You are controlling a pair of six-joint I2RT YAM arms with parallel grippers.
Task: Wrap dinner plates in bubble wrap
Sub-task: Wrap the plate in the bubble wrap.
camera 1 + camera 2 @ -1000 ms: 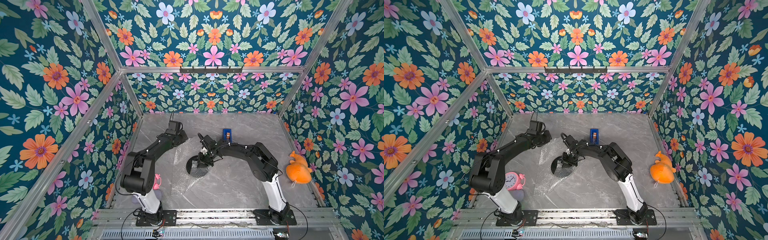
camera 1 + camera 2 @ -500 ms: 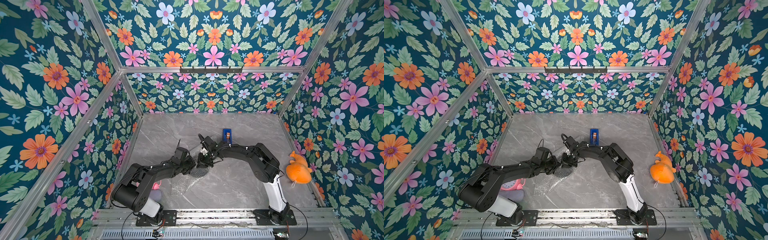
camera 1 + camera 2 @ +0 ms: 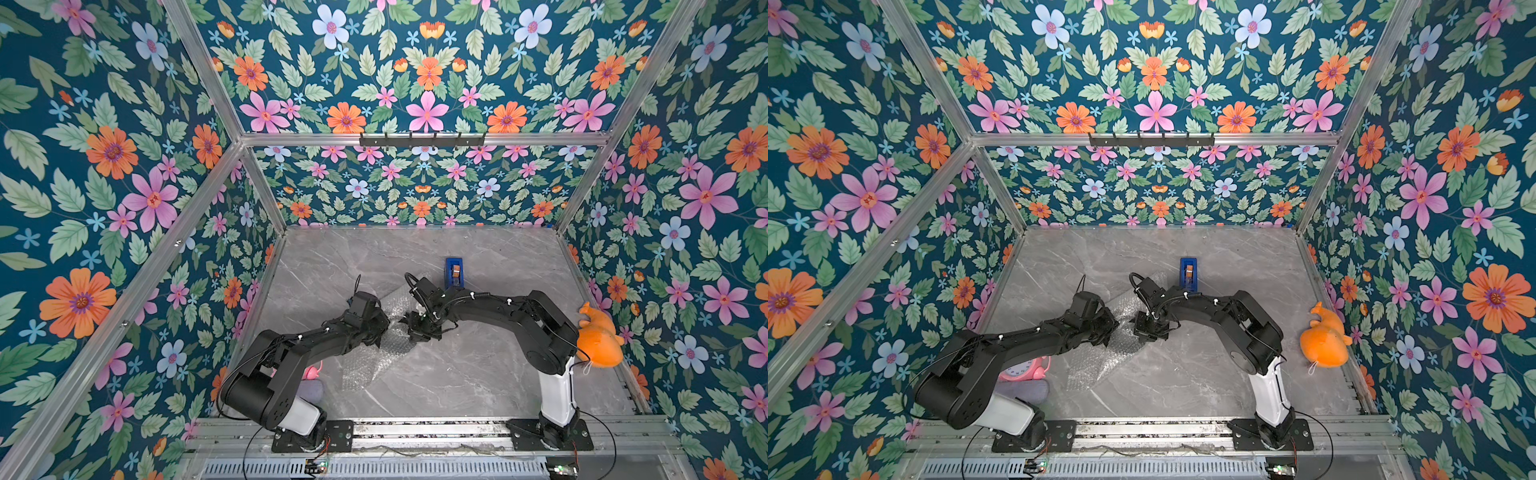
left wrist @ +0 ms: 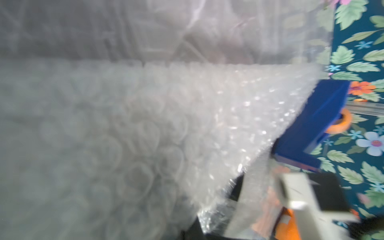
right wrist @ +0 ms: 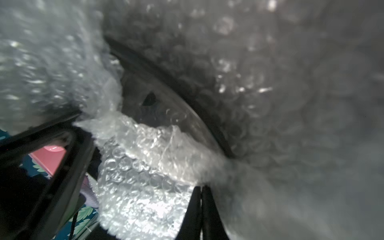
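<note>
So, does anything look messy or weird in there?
Yes. The bubble wrap lies crooked and scrunched, bunched over the rim of the black plate instead of flat. A pink clock sits half hidden under the left arm.

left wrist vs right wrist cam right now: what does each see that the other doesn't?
Left wrist only: the blue tape dispenser with its orange roll.
Right wrist only: the black plate, its rim dark against the film; the pink clock; and the right claw, shut.
Both: bubble wrap filling most of the frame, plus bits of floral wall.
</note>
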